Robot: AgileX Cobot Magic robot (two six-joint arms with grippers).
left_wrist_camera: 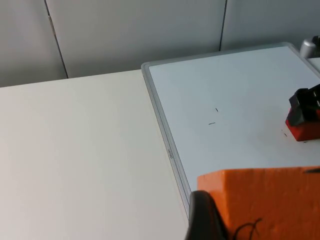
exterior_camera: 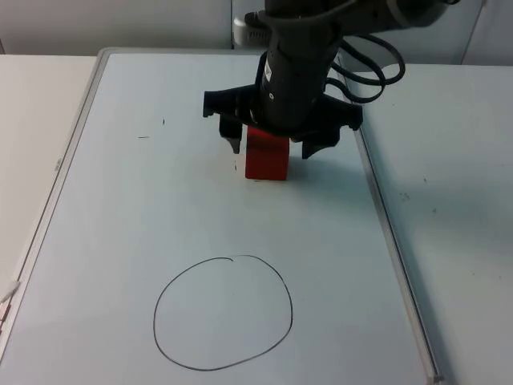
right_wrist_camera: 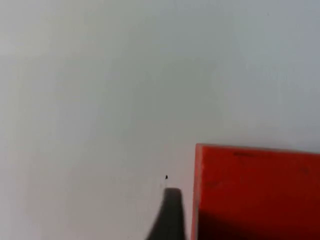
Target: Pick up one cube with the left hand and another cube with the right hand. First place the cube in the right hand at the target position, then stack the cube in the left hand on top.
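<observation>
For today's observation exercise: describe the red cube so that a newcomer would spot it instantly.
Start at the whiteboard lying on the table, then go to its far half, beyond the drawn circle. The red cube stands there between the open fingers of the right end effector, the one bright red thing on the white surface.

I record a white table top [exterior_camera: 449,200] under even, diffuse light. On it lies a whiteboard [exterior_camera: 120,208] with a grey metal frame [exterior_camera: 60,172], its far edge close to the partition. A black circle [exterior_camera: 223,313] is drawn towards its near edge, and two short black marks [exterior_camera: 152,130] sit near its far left corner. Behind stands the grey partition wall [left_wrist_camera: 135,35], panelled, with vertical seams.
</observation>
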